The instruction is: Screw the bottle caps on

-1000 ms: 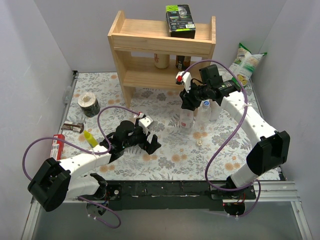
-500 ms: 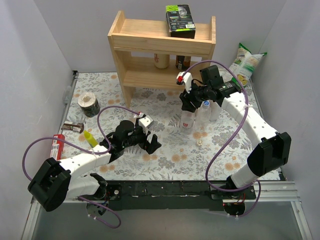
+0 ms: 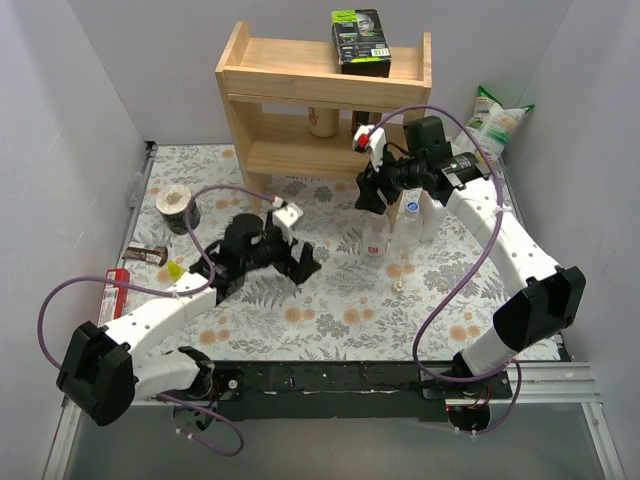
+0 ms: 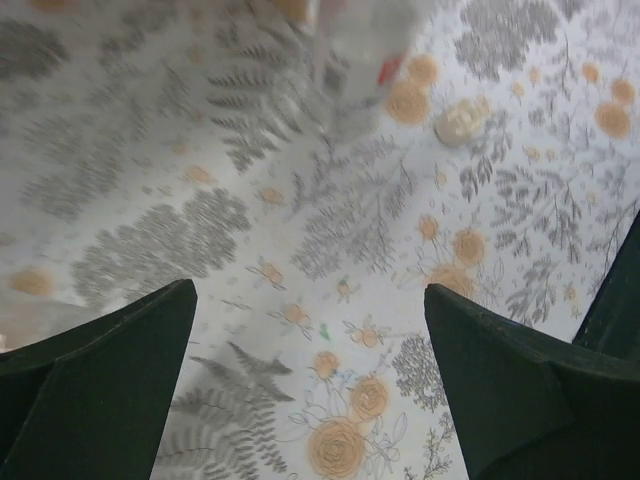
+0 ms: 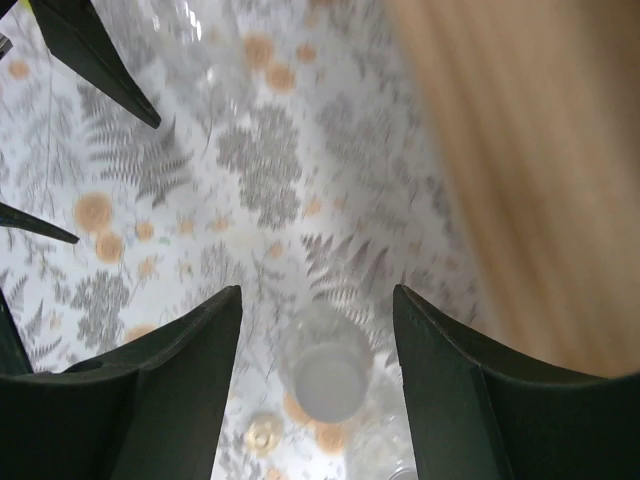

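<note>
Three clear bottles stand together right of centre. The nearest bottle [image 3: 374,238] has a pale round top, seen from above in the right wrist view [image 5: 325,375]. A second bottle [image 3: 410,215] wears a blue cap, and the third bottle [image 3: 430,222] stands beside it. A loose pale cap [image 3: 399,285] lies on the cloth, and also shows in the left wrist view [image 4: 460,122] and the right wrist view [image 5: 262,435]. My right gripper [image 3: 367,194] [image 5: 318,295] is open and empty above the nearest bottle. My left gripper [image 3: 297,265] [image 4: 308,295] is open and empty over bare cloth, left of the bottles.
A wooden shelf [image 3: 320,100] stands at the back, close behind my right gripper, with jars inside and a dark box [image 3: 360,40] on top. A tape roll [image 3: 176,206], a yellow item [image 3: 178,270] and a brown bar [image 3: 147,253] lie at the left. A snack bag [image 3: 495,125] sits at the back right.
My right gripper has risen off the nearest bottle toward the shelf. My left arm has swung up and farther from the near edge, still open.
</note>
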